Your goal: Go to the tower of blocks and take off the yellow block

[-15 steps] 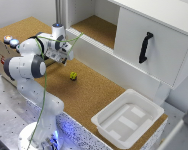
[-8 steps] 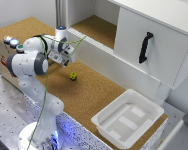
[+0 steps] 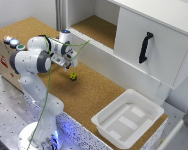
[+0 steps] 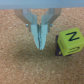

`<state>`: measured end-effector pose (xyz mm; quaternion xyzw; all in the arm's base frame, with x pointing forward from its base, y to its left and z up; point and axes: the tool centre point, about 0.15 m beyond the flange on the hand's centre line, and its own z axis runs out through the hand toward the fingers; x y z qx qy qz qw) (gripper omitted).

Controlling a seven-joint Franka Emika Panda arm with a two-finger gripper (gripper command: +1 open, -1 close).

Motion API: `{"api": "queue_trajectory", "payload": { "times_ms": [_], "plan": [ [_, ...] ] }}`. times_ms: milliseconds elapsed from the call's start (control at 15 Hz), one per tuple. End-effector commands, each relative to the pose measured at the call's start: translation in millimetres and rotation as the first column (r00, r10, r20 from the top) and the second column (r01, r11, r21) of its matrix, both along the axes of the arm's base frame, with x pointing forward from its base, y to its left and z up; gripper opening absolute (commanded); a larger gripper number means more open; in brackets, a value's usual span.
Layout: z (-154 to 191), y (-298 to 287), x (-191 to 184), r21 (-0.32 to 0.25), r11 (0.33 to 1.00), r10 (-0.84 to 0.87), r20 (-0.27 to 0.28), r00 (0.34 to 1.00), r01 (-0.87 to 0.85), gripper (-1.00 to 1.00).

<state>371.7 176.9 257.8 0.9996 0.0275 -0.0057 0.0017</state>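
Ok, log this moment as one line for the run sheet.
gripper: shut, empty | yellow block: beside fingertips, ungrasped | tower of blocks: on cork table | step: approach

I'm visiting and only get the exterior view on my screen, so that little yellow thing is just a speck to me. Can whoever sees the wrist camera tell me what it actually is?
Observer: In the wrist view it is a yellow block, a cube with a dark letter N on its face.
Visitor: Is it alone on the cork?
Observer: No. A dark piece shows just under its lower edge, so it sits on something: the tower of blocks.
Visitor: Has the gripper got hold of it?
Observer: No. The gripper has its fingertips nearly together beside the cube, with nothing between them.
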Motion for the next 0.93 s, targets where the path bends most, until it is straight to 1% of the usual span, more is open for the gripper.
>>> {"api": "queue_trajectory", "payload": {
  "times_ms": [0,67,267,400,467,600,733,800,867],
  "plan": [
    [-2,-57,4,0.003,0.998,-0.070,0.025,0.997,0.070,-1.00],
    [-4,-76,5,-0.007,0.994,-0.106,0.021,0.994,0.106,-1.00],
    [-2,-150,9,-0.066,0.965,-0.250,0.041,0.967,0.252,-1.00],
    [5,-185,6,-0.084,0.945,-0.313,0.054,0.948,0.316,-1.00],
    [9,-198,3,-0.082,0.935,-0.341,0.058,0.938,0.345,-1.00],
    [11,-204,-4,-0.084,0.930,-0.355,0.053,0.933,0.359,-1.00],
    [13,-193,-7,-0.076,0.936,-0.342,0.044,0.939,0.345,-1.00],
    [13,-184,-6,-0.062,0.944,-0.322,0.026,0.946,0.323,1.00],
    [15,-174,-6,-0.055,0.951,-0.305,0.018,0.952,0.305,1.00]
  ]
}}
